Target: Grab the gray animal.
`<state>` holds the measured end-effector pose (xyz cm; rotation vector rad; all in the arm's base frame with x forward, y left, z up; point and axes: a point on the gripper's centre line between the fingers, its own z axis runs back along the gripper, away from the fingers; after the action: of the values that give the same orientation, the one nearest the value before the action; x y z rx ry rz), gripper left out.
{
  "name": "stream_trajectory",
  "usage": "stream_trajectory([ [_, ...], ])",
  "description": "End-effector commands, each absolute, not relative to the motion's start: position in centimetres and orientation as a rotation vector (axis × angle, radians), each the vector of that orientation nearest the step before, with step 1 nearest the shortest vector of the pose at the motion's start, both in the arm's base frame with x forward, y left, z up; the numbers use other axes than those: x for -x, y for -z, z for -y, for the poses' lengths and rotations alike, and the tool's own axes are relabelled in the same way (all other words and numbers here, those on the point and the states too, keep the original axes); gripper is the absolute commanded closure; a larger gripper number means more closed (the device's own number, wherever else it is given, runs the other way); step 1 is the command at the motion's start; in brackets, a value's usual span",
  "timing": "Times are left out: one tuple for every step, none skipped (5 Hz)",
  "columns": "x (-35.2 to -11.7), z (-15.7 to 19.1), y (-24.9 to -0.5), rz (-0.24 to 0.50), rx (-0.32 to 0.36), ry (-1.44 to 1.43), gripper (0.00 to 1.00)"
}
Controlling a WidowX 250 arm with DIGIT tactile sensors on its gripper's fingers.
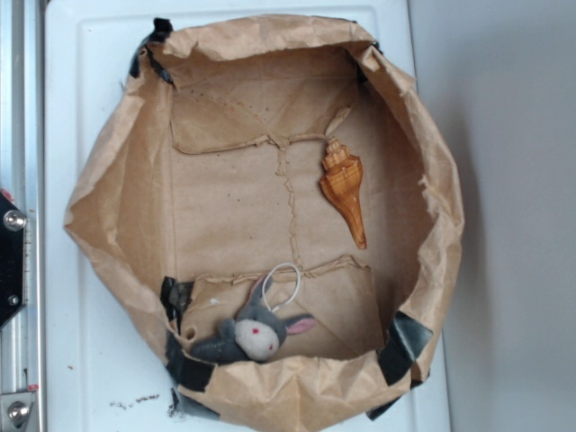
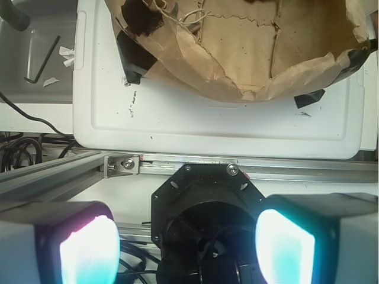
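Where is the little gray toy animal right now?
In the exterior view, the gray animal lies inside the paper bag, against its lower rim, left of centre. The seashell sits apart from it, toward the upper right.

Exterior cam: straight overhead, looking down into the paper bag tray, close enough that the tray fills most of the frame; white board under it, aluminium rail at the left edge. Wrist cam: sits off the tray, beyond that same rail, looking obliquely back at it past the gripper pads in the foreground; the tray's near rim and part of its floor show. Shared: tray rim, black tape, board, rail.
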<state>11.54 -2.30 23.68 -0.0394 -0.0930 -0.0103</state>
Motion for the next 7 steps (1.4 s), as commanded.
stream_trajectory([
  [-11.5,2.3,-23.7,0.093,0.039,0.01,0.0],
  [-16.5,3.6,-23.2,0.103,0.047,-0.072,0.0],
  [-21.4,3.5,-22.8,0.15,0.075,-0.123,0.0],
  [-25.3,2.1,-21.6,0.297,0.106,-0.299,0.0],
  [-27.0,0.6,-19.7,0.407,0.096,-0.517,0.0],
  [-28.0,-0.5,-17.6,0.39,0.084,-0.728,0.0],
  [-28.2,-0.2,-15.5,0.274,0.094,-0.81,0.0],
])
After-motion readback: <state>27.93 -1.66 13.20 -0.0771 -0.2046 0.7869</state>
